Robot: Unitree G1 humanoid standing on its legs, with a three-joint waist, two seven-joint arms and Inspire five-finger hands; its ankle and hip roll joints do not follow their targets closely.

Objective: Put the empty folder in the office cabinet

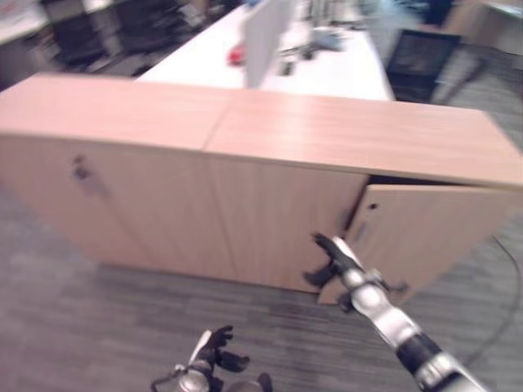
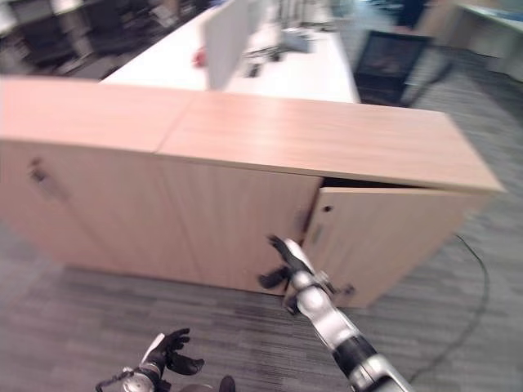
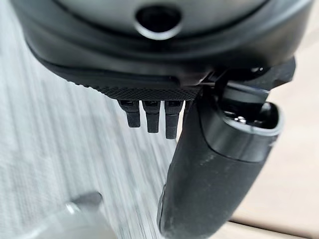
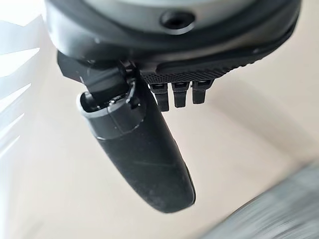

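Office cabinet [image 1: 270, 155]: long, low, light wood, standing on grey carpet [image 1: 98, 327]; flat top, four plain door fronts.

Right-hand door [image 1: 425, 237]: ajar, swung a little toward the near side, a dark gap under the cabinet top behind it.

Right hand [image 1: 335, 261]: reaching to the near edge of that door, close to or touching it; contact cannot be told. Fingers [image 4: 174, 94] straight and released, thumb standing out, nothing grasped.

Left hand [image 1: 214, 349]: low at the near edge, above the carpet. Fingers [image 3: 152, 115] relaxed, nothing held.

White counter [image 1: 327, 65]: beyond the cabinet, bearing a divider panel and small blurred items.
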